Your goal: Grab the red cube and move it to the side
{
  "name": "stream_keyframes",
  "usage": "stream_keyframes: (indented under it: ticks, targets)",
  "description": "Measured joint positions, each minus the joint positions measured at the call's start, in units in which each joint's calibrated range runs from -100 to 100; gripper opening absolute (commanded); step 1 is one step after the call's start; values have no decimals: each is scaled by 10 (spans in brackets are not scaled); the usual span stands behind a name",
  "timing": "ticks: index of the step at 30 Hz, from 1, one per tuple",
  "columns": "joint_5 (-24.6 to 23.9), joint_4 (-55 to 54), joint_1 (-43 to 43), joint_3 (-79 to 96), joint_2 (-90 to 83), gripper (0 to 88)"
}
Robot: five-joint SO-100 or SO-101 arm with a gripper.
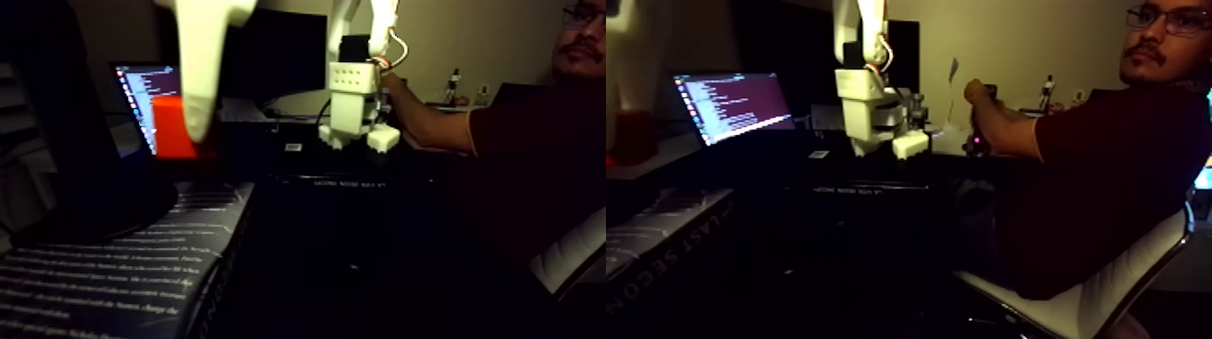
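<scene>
Red cube [171,126] sits right behind my white end effector [200,122], one finger [200,90] crossing its face, so I seem to be gripping it. Can't tell how wide I'm open. Laptop [144,95] glows behind it.

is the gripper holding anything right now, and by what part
Seemingly the red cube, with a white finger across its right side; the dim, close fixed view leaves the grip itself uncertain.
</scene>
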Motion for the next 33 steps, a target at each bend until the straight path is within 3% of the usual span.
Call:
stream_keyframes:
  ticks: [9, 15, 26, 33]
  targets:
    - [-15, 8, 0, -10, 97, 94]
    - [-27, -46, 0, -10, 121, 96]
    - [-35, -72, 0, -10, 121, 162]
    - [-16, -72, 0, -10, 121, 355]
